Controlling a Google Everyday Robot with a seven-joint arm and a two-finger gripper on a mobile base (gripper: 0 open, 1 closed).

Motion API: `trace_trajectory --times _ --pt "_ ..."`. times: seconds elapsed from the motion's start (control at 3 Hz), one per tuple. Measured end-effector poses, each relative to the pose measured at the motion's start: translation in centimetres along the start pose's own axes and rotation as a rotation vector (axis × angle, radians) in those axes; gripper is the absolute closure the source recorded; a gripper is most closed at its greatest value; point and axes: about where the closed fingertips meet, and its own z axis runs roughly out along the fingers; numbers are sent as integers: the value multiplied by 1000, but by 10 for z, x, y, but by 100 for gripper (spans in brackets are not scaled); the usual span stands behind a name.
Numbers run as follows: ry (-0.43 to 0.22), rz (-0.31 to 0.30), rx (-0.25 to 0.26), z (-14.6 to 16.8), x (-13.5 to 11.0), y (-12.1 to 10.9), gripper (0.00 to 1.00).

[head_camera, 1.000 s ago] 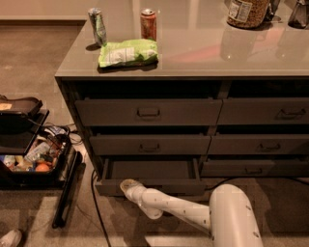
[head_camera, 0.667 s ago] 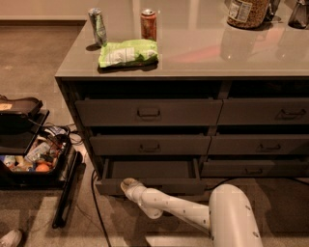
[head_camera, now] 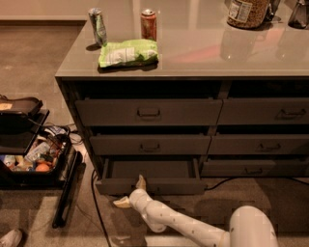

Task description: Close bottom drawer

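Observation:
The bottom drawer of the left column is pulled out, with its dark, empty-looking inside showing. Its front hangs out past the two shut drawers above it. My gripper is low, just in front of the drawer's front, left of centre. It is open and holds nothing. One fingertip touches the drawer front and the other points left over the floor. The white arm runs in from the lower right. The drawer's handle is hidden behind the gripper.
On the cabinet top are a green bag, two cans and a jar. An open case of items and a dark bar lie on the floor at left. A cable runs beside the drawer.

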Motion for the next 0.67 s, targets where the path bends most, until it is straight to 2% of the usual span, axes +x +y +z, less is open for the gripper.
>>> trace_trajectory --times 0.33,0.67 --pt "-2 0 2 -2 1 0 0" --pt "-2 0 2 -2 1 0 19"
